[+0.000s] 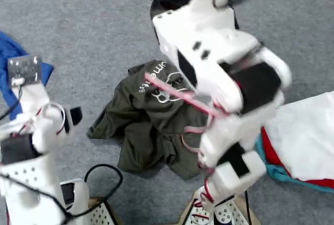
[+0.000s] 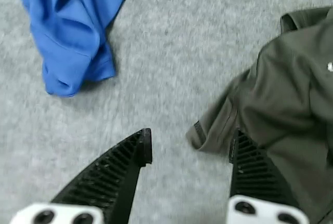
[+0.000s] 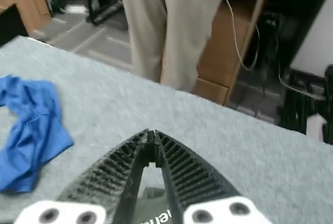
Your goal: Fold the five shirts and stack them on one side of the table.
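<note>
A crumpled olive-green shirt (image 1: 151, 126) lies in the middle of the grey table. One of its sleeves (image 2: 213, 128) lies below and to the right of my left gripper (image 2: 190, 148), which is open well above the table. A bunched blue shirt (image 2: 73, 26) lies off to the side, at the table's left edge (image 1: 10, 58). My right gripper (image 3: 154, 142) is shut with nothing seen between its fingers, held high over the olive shirt (image 3: 156, 214). The right arm (image 1: 224, 73) rises over the table's centre and hides part of that shirt.
A white shirt (image 1: 308, 136) lies at the right on a red one (image 1: 276, 157) and a teal one (image 1: 276, 173). A person's legs (image 3: 166, 26) stand beyond the far edge.
</note>
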Controlling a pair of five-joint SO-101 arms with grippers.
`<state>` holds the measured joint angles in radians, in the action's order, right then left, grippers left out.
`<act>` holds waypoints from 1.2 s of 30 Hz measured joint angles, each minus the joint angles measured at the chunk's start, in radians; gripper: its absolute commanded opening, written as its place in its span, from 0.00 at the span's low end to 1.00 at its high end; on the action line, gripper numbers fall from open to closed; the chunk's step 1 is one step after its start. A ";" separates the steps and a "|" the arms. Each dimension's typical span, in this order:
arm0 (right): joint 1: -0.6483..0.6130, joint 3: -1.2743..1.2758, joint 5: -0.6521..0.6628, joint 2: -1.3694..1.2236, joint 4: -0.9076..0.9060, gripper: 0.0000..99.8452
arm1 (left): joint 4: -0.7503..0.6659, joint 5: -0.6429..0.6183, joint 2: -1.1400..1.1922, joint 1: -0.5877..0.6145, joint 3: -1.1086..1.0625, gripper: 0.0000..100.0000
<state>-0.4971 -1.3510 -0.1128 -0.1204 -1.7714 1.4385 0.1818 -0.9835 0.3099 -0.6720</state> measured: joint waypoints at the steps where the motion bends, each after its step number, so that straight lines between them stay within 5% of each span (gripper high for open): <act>1: -0.003 0.043 0.000 0.029 0.000 0.01 | -0.015 -0.023 0.043 0.000 0.011 0.28; 5: -0.005 0.310 0.000 0.092 0.000 0.04 | -0.018 -0.137 0.255 -0.049 0.097 0.28; 12: 0.025 0.772 -0.074 0.091 0.031 0.34 | 0.098 -0.244 0.701 -0.236 0.334 0.28; 16: 0.091 0.941 -0.077 0.087 0.110 0.43 | 0.143 -0.259 0.925 -0.344 0.460 0.27; 21: 0.152 1.140 -0.077 -0.017 0.241 0.43 | 0.147 -0.259 1.148 -0.408 0.537 0.25; 25: 0.167 1.215 -0.077 -0.158 0.364 0.43 | 0.147 -0.259 1.269 -0.425 0.580 0.04; 27: 0.167 1.215 -0.077 -0.224 0.400 0.41 | 0.147 -0.259 1.304 -0.425 0.588 0.03; 36: 0.167 1.148 -0.077 -0.500 0.443 0.13 | 0.252 -0.196 1.326 -0.414 0.638 0.02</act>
<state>-0.3299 -0.2033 -0.1895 -0.6206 -1.3280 1.6901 -0.0146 0.3422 -0.1043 -0.0338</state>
